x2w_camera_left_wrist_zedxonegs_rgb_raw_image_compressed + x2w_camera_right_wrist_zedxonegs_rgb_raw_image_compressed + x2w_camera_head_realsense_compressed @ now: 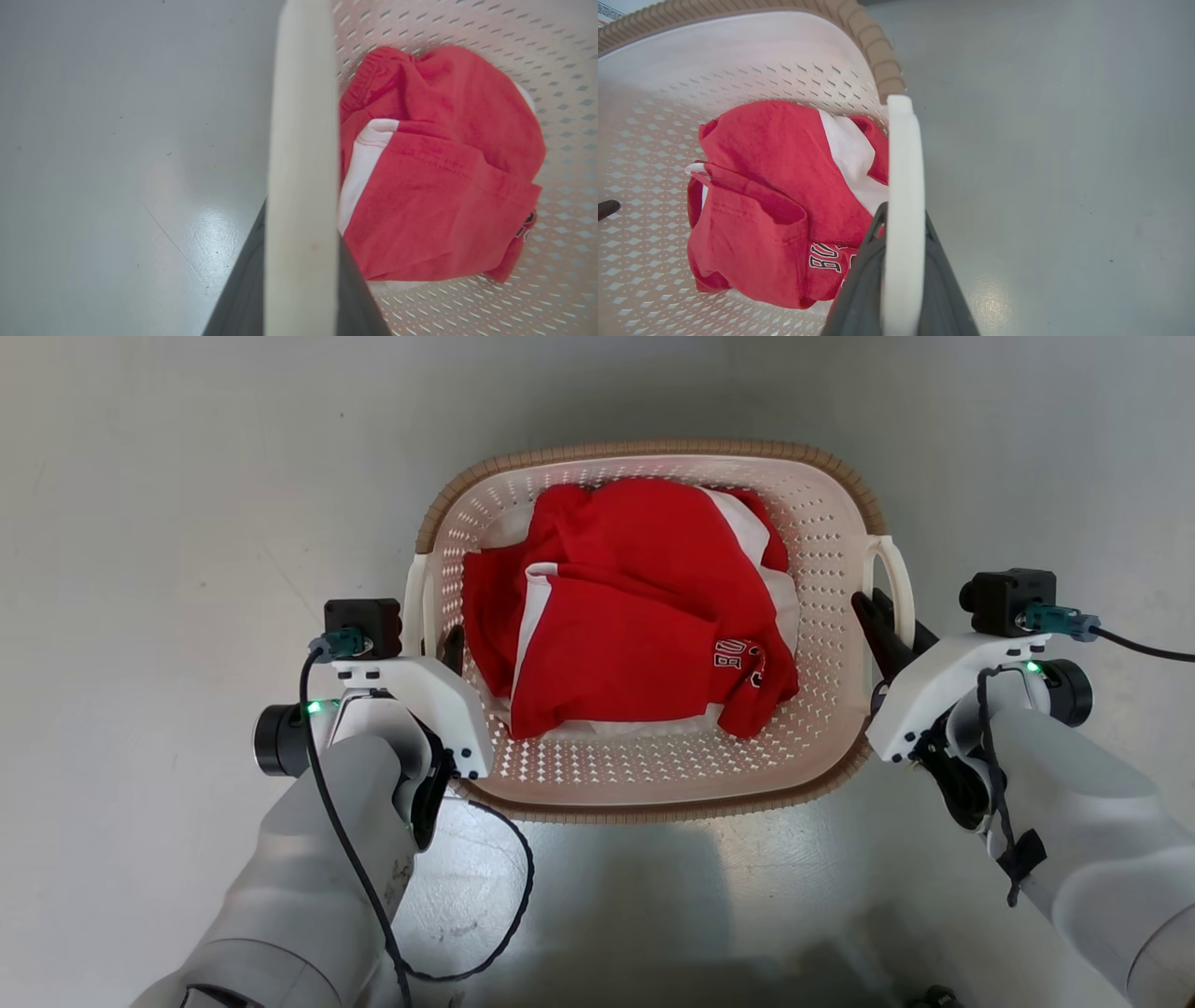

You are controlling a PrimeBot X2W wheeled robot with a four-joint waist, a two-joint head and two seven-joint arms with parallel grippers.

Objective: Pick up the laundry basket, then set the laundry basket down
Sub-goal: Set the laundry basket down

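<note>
The left fingers (243, 289) are clamped narrow on the cream left handle (301, 140) of the laundry basket (653, 450), and the right fingers (859, 289) pinch its right handle (903, 154) the same way. The basket lies between the two arms over the grey floor (140, 523), a crumpled red-and-white garment (644, 607) inside; whether it touches the floor I cannot tell.

Left wrist view: the laundry basket (537, 289) runs off the top, right and bottom edges; its left handle (301, 163) covers much of the left gripper's fingers (245, 298). Right wrist view: the right handle (901, 186) covers much of the right gripper's fingers (864, 294). Head view: lettering (733, 658) on the red garment (635, 597) folded under, unreadable; dark item (934, 997) at lower right cut off, unidentified
</note>
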